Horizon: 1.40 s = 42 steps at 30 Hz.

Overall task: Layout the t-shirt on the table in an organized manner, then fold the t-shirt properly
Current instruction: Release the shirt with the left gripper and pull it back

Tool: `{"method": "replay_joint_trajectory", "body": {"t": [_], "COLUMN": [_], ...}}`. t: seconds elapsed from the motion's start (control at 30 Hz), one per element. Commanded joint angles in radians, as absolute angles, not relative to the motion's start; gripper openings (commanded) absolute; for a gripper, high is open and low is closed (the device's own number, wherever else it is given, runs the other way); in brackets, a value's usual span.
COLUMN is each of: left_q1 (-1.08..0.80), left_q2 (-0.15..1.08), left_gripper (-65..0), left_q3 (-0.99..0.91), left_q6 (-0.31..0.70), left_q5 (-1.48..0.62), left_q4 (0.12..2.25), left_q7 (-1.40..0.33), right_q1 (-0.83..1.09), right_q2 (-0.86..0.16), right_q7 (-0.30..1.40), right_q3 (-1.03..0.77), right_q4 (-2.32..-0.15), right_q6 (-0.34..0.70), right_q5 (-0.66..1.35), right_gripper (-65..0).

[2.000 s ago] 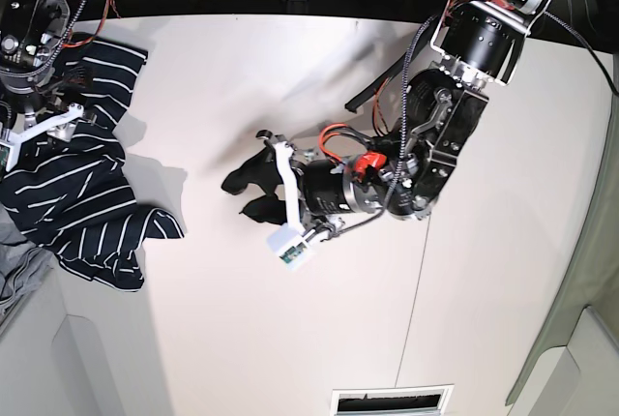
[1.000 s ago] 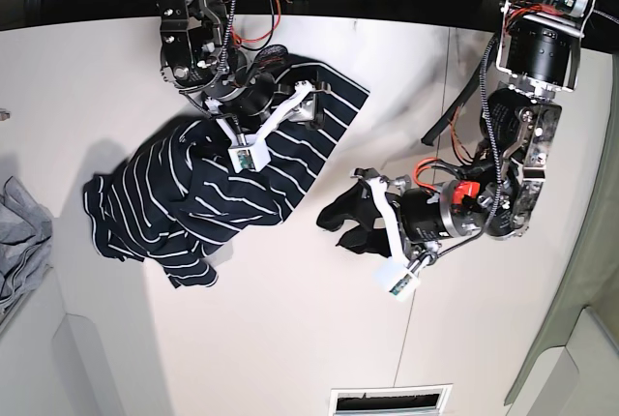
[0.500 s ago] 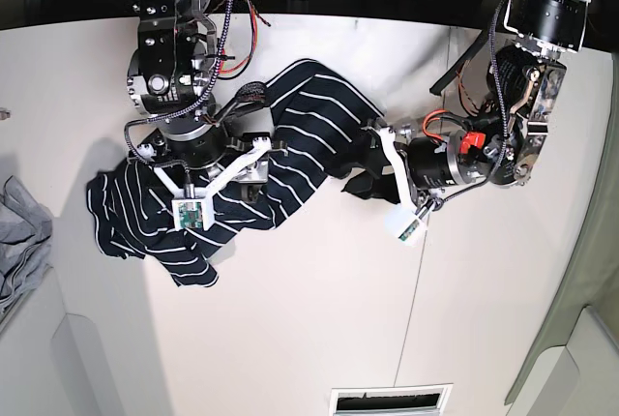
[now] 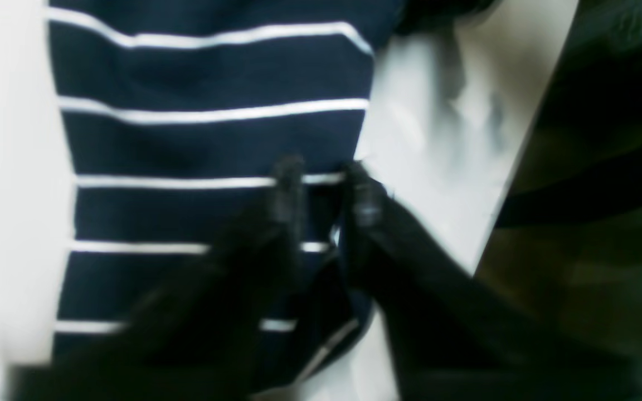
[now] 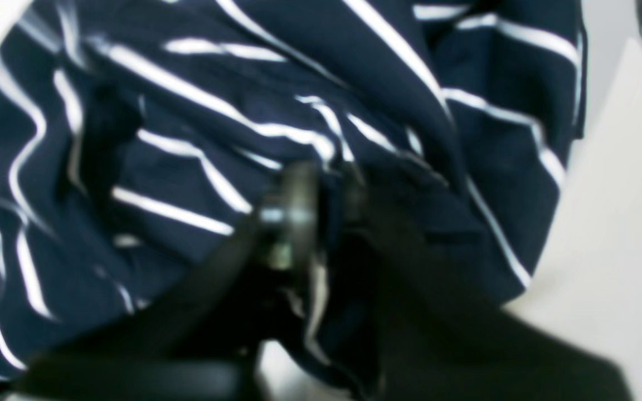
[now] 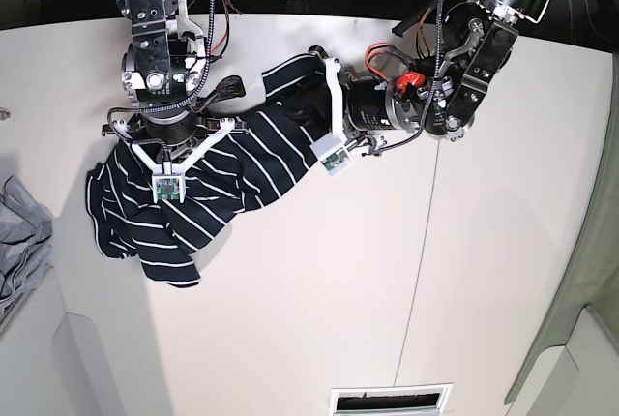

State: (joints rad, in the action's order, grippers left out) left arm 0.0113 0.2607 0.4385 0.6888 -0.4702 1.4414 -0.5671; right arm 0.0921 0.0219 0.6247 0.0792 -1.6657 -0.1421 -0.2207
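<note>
The shirt (image 6: 208, 179) lies crumpled on the white surface (image 6: 319, 319), towards the far-left part in the base view, stretched between the 2 arms. The left gripper (image 4: 321, 178) has its jaws nearly together, pinching the shirt's (image 4: 215, 139) striped edge beside bare surface (image 4: 438, 139). The right gripper (image 5: 321, 184) has its jaws closed on a bunched fold of shirt (image 5: 198, 139). A grey cloth (image 6: 19, 232) lies at the surface's left edge.
</note>
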Motion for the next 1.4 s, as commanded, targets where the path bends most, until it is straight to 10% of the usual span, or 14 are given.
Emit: {"method": "replay_joint_trajectory", "body": {"t": [0.0, 0.23, 0.8, 1.37], "left_q1": [0.031, 0.047, 0.08, 0.035], "left_q2": [0.26, 0.29, 0.624, 0.596], "left_gripper": [-65.0, -65.0, -65.0, -65.0], "left_q3": [0.446, 0.377, 0.247, 0.247], "left_q6": [0.698, 0.569, 0.628, 0.641], "left_q5": [-0.458, -0.34, -0.578, -0.671], "left_q4": [1.457, 1.458, 1.837, 1.872], "left_q7": [-0.534, -0.535, -0.666, -0.701], "right_q1": [0.066, 0.012, 0.06, 0.107], "right_q2": [0.019, 0.001, -0.152, -0.146], "right_q7": [0.603, 0.645, 0.707, 0.681], "right_q3": [0.079, 0.078, -0.228, -0.359], "right_q4": [-1.682, -1.784, -2.045, -2.045], "right_q6": [-0.125, -0.079, -0.072, 0.256], "right_q5": [-0.249, -0.29, -0.182, 0.302], "right_gripper": [-65.0, -65.0, -65.0, -65.0]}}
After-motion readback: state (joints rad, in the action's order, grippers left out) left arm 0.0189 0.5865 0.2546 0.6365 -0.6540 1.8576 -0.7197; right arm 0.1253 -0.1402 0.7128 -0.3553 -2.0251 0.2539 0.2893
